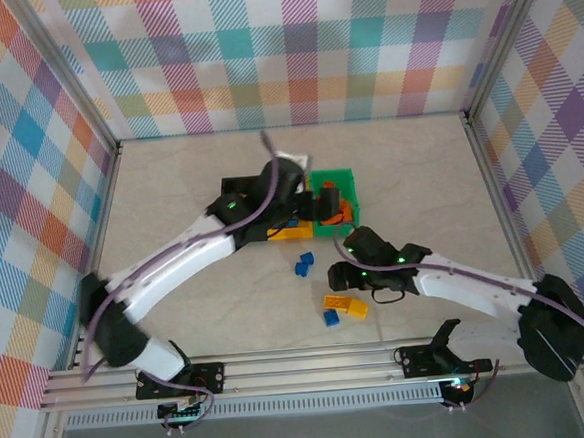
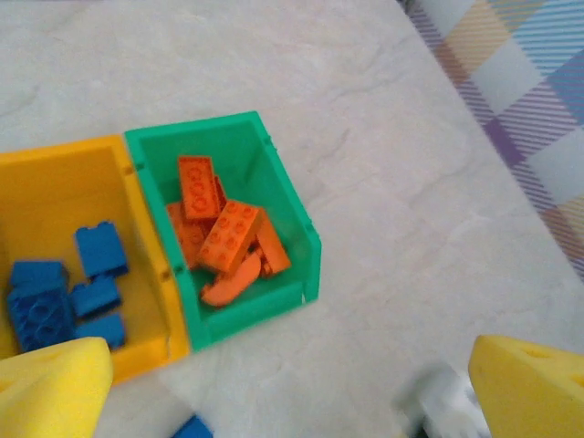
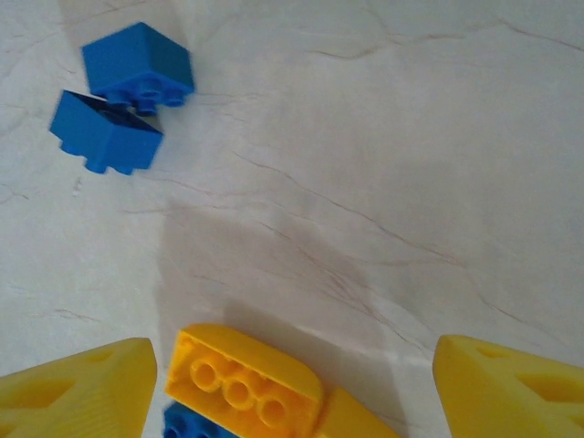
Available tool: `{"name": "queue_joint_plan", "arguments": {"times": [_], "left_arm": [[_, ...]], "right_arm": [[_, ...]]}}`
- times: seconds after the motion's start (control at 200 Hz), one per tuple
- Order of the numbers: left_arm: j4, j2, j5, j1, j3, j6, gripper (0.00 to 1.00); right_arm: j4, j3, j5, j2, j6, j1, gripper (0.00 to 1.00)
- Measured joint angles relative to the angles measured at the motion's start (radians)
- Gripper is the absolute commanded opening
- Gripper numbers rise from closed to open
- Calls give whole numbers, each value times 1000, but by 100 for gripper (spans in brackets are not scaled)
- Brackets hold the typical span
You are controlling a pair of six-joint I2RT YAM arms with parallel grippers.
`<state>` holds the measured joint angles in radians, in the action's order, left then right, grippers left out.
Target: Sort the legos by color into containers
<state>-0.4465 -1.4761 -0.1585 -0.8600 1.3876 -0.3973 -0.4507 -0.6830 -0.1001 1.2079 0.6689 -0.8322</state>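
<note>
Blue legos (image 3: 137, 64) near yellow lego (image 3: 242, 383)

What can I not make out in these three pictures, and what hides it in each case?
- Black bin: top view, the left arm covers most of it; its contents are hidden.
- Yellow bin: left wrist view, cut by the left edge; its blue bricks cannot all be counted.
- Blue brick next to the yellow brick: right wrist view, cut by the bottom edge; shape unclear.

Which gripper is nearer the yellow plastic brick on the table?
Right. The right gripper is above the yellow plastic brick; the left gripper is away, near the green plastic bin.
</note>
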Motion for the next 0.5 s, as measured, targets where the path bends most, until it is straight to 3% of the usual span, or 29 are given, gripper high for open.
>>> {"name": "queue_joint_plan", "arguments": {"times": [0.25,0.5], "left_arm": [[-60,426,-130,-1,-474,-124,100],[-192,642,-219,-1,-654,-232,100]], "right_arm": [[118,-187,-8,296,17,-73,78],[126,-323,-50,501,169,-93,73]]}}
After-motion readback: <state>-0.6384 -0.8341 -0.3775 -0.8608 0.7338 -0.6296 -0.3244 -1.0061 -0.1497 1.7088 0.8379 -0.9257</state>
